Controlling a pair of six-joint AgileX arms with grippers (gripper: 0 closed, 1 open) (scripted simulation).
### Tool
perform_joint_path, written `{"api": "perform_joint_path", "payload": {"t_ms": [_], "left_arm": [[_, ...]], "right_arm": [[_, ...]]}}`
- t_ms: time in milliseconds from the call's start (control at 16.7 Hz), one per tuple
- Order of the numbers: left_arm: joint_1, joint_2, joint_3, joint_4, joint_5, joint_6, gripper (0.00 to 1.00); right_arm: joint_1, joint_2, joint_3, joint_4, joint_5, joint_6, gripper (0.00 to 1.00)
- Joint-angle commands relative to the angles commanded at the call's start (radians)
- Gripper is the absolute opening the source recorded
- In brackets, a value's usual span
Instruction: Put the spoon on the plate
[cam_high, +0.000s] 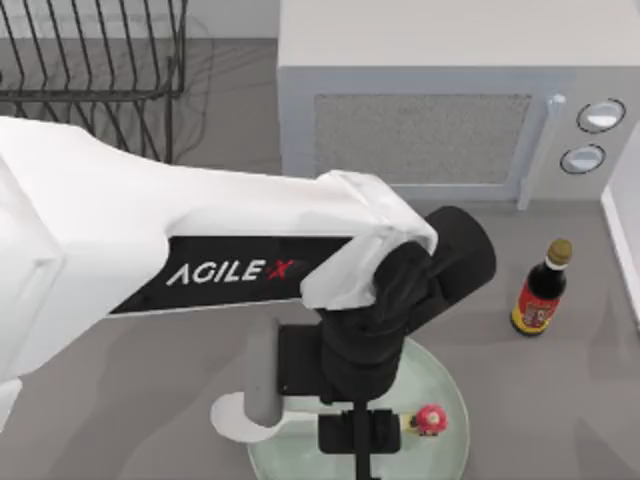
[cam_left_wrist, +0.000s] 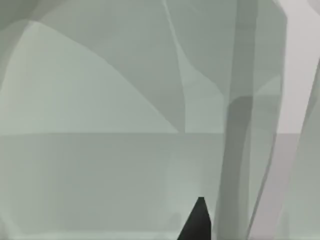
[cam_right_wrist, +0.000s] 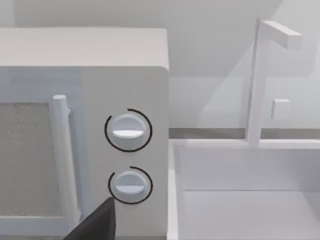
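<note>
While low over the plate (cam_high: 450, 400), the left gripper (cam_high: 362, 445) likely places the spoon (cam_high: 240, 418). Its grasp cannot be told.

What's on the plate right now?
On the plate sits a small red mushroom-like toy. The left gripper hangs over it, hiding much of it. The spoon's bowl overlaps the left rim.
</note>
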Motion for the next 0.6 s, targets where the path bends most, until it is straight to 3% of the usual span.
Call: {"api": "perform_joint_path", "payload": {"t_ms": [180, 600], "left_arm": [[0.000, 0.000, 0.000, 0.000, 0.000, 0.000, 0.00], [0.000, 0.000, 0.000, 0.000, 0.000, 0.000, 0.53]], "right_arm": [[0.000, 0.000, 0.000, 0.000, 0.000, 0.000, 1.00], [0.000, 0.000, 0.000, 0.000, 0.000, 0.000, 1.00]]}}
